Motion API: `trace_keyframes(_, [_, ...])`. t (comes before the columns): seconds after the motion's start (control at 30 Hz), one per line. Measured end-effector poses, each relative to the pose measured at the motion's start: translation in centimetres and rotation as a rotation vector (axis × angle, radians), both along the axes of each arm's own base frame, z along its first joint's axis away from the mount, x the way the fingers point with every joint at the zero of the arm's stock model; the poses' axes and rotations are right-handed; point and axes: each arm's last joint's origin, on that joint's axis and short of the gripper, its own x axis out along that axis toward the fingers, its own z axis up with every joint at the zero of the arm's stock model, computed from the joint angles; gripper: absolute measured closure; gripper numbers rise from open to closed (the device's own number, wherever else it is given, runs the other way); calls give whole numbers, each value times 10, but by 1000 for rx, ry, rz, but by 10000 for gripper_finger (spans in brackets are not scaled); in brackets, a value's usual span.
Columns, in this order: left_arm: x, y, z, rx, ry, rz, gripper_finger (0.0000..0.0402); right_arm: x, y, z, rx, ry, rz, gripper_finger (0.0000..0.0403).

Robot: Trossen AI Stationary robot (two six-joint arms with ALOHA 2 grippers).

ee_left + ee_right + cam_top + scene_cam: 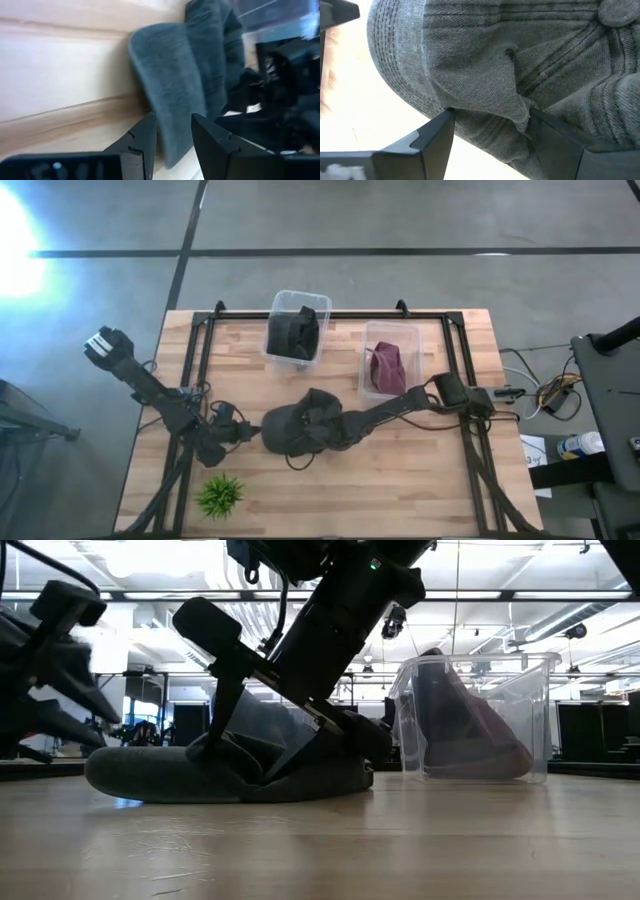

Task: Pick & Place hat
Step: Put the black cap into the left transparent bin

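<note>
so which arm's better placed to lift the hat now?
Right, probably. The right gripper already has crown fabric of the dark hat bunched between its fingers. The left gripper is open at the brim's edge, just above it, not yet around it. Both bins sit on the far side.

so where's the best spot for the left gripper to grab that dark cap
Probably the brim: it lies flat and thin on the table, pointing at the left gripper, whose open fingers are still above the edge of the cap. Come in level from that side; the right gripper pinches the crown.

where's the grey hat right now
High view: the grey hat lies on the table's middle front, between the left gripper and the right gripper, just right of the small plant.
</note>
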Motion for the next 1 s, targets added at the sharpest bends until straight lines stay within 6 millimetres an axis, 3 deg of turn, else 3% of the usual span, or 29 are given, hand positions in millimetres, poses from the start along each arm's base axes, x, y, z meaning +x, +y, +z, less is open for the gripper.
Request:
trace_keyframes(0.3, [-5, 5, -14, -21, 36, 14, 284, 1, 0, 0, 6, -9, -1, 156])
trace_keyframes(0.67, [11, -2, -21, -7, -25, -4, 284, 11, -4, 7, 38, -127, -8, 156])
trace_keyframes(0.83, [19, -8, -13, -6, -137, -27, 287, 12, -2, 8, 55, -137, 4, 156])
trace_keyframes(1.0, [25, -11, 0, 37, -224, -76, 318, 14, -1, 10, 61, -174, 10, 156])
